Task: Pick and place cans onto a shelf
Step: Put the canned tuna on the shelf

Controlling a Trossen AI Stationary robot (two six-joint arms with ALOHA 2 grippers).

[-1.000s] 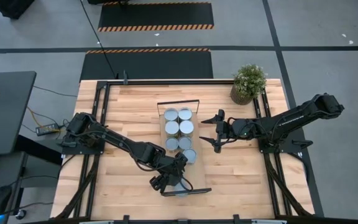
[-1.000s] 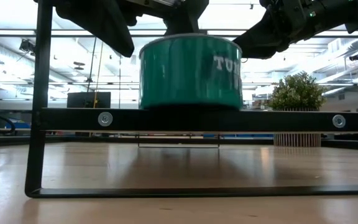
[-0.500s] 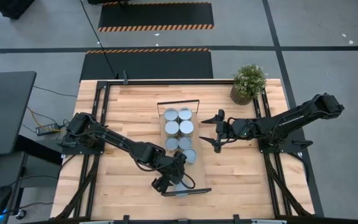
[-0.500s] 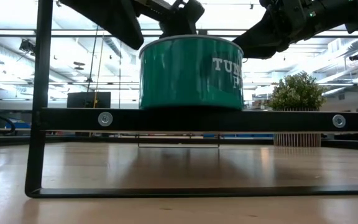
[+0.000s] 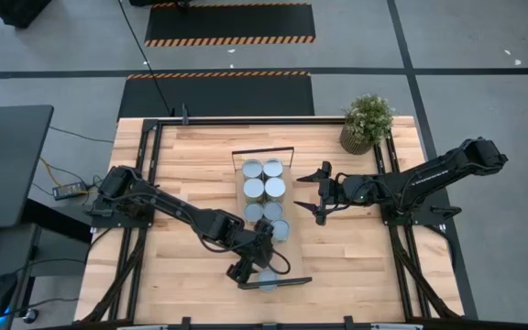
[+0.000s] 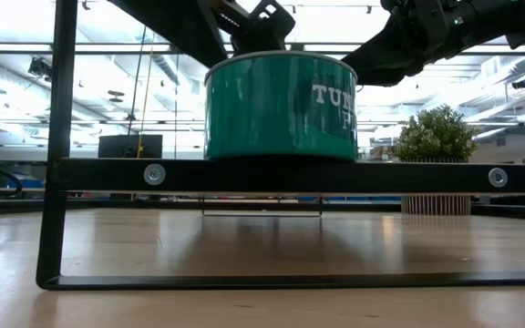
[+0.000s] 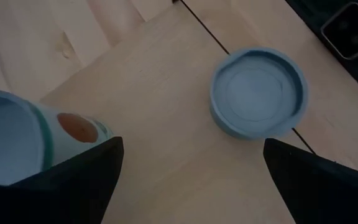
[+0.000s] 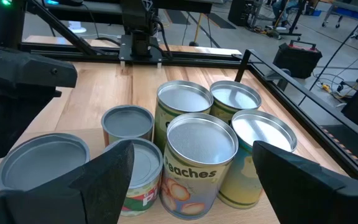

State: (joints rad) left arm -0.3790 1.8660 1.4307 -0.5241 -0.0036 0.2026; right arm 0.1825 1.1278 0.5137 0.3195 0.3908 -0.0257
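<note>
At the near end of the shelf (image 5: 268,223), a green can (image 6: 279,107) is sitting upright by itself on the board, close to the black end frame; in the left wrist view its round top (image 7: 258,92) is lying between and beyond the two dark fingers. The left gripper (image 5: 252,266) is hovering over this near stretch of the shelf with its fingers spread wide and holding nothing, so the can looks placed and released. A little farther along, another can with a pale top and a printed label (image 7: 17,140) is standing just beside one of the left fingers. Farther still, the remaining cans (image 5: 264,188) are clustered in a tight double row toward the far end of the shelf, several taller with yellowish sides, one marked peaches (image 8: 201,162), and a couple of shorter ones on their nearer side. To the right of that cluster, the right gripper (image 5: 315,193) is waiting over the tabletop with its fingers wide apart and empty, pointing at the cans. Beyond it, a potted plant (image 5: 367,121) is standing at the far right corner of the table (image 5: 195,165). All the cans in view are resting on the shelf and none is lying on the bare table, so the task appears to be nearly or fully done; whether more cans are waiting out of view cannot be told.
</note>
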